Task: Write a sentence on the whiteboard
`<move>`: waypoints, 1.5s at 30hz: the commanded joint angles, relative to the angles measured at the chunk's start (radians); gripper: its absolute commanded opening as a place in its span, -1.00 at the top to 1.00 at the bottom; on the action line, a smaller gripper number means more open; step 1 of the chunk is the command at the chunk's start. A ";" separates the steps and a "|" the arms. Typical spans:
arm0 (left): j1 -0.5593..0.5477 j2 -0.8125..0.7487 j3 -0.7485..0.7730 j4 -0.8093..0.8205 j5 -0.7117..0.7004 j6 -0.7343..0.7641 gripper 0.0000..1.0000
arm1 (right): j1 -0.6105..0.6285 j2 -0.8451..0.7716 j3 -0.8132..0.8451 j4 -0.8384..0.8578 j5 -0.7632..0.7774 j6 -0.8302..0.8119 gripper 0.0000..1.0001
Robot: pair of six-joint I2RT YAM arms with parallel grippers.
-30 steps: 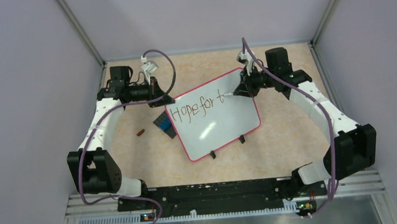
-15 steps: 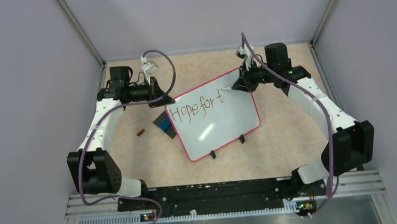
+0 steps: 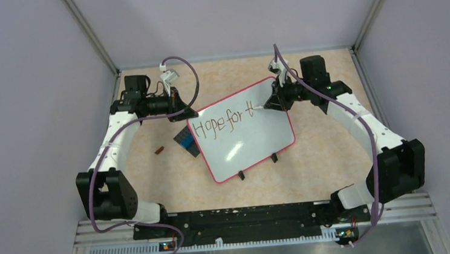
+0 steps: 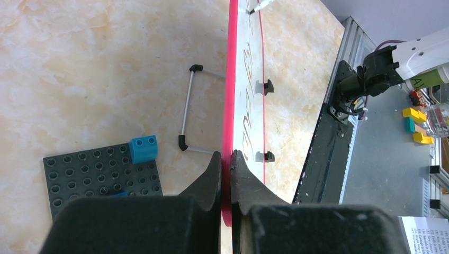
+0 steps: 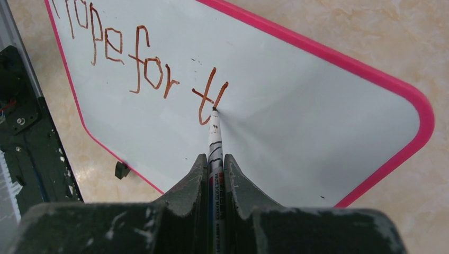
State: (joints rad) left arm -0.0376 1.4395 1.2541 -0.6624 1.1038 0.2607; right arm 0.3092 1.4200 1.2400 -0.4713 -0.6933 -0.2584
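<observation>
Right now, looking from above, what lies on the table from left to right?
Small red-brown piece → black studded plate with blue brick → glossy white whiteboard with red-pink frame.

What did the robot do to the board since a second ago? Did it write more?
Yes. The right tool, shut on the marker, moved toward the board's far edge, then came back, leaving a new stroke just after the "t". The left tool stayed clamped on the edge of the whiteboard. The board and the older words did not move.
</observation>
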 commanded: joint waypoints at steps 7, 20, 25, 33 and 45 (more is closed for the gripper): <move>-0.012 -0.007 -0.022 -0.009 -0.068 0.035 1.00 | -0.011 -0.064 -0.079 0.044 -0.005 0.001 1.00; -0.013 0.000 -0.016 -0.009 -0.069 0.033 1.00 | -0.010 -0.034 0.008 0.037 0.000 0.008 1.00; -0.013 0.003 -0.015 -0.009 -0.069 0.035 1.00 | -0.011 -0.013 0.045 0.038 0.009 0.008 1.00; -0.013 0.006 -0.013 -0.011 -0.076 0.038 1.00 | -0.013 -0.008 0.038 0.023 0.027 -0.016 1.00; -0.013 0.004 -0.009 -0.012 -0.075 0.034 1.00 | -0.039 -0.026 0.022 0.009 0.033 -0.029 1.00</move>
State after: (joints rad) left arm -0.0376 1.4395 1.2541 -0.6624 1.1061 0.2607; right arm 0.2909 1.4128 1.2514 -0.4725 -0.6785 -0.2611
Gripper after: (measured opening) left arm 0.036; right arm 0.083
